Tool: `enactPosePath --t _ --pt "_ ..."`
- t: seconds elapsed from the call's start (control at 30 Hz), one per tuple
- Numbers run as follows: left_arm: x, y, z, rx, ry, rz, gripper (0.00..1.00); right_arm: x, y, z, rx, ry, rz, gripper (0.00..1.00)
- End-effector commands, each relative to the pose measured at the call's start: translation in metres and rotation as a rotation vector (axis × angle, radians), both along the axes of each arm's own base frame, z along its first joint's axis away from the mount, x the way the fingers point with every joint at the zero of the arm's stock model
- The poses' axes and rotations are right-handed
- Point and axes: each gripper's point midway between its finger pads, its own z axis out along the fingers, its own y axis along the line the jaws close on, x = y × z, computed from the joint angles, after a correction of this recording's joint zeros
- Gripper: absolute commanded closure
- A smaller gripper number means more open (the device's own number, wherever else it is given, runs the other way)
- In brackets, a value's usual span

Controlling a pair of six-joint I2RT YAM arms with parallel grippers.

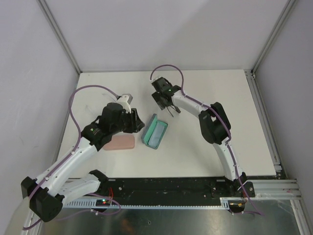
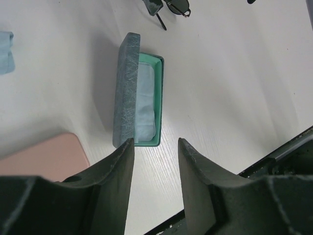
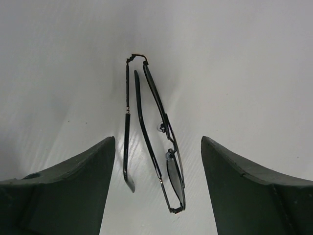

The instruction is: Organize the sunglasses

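Thin, dark wire sunglasses [image 3: 175,178] lie between the parted fingers of the right tool [image 3: 157,142]. The left tool [image 2: 155,142], also parted, faces an open green case [image 2: 126,93] holding a pale cloth [image 2: 145,103].

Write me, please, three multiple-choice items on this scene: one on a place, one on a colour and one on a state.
1. Where do the dark-framed sunglasses lie?
A. inside the open case
B. on the table, between the fingers of the right gripper
C. on a plate

2. What colour is the lining of the open case?
A. red
B. green
C. yellow

3. How is the right gripper?
A. open
B. shut on the sunglasses
C. shut on a pen

Answers:
1 B: the right wrist view shows them on the table between the fingers.
2 B: the left wrist view shows green inner walls.
3 A: its fingers stand wide apart, one on either side of the sunglasses.
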Motion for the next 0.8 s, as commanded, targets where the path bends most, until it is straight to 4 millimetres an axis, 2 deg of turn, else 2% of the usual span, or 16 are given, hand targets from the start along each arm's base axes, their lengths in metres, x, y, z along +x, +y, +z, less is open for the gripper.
enactPosePath --t 0.0,0.17,0.47,0.6,0.77 --pt "-0.001 0.003 -0.001 0.009 -0.005 -0.018 0.54 0.011 -0.004 0.007 -0.024 -0.026 -0.003 0.29" --pt "0.001 0.005 -0.004 0.017 0.003 -0.011 0.54 0.008 -0.005 -0.001 -0.025 -0.009 0.006 0.4" --pt "0.001 0.007 -0.011 0.019 0.022 -0.006 0.54 0.005 -0.009 -0.016 -0.039 0.017 0.005 0.53" --pt "0.0 0.008 -0.015 0.023 0.031 -0.003 0.54 0.004 -0.011 -0.017 -0.041 0.022 0.0 0.62" --pt "0.0 0.007 -0.017 0.024 0.039 -0.003 0.54 0.005 -0.015 -0.007 -0.003 0.017 -0.025 0.74"
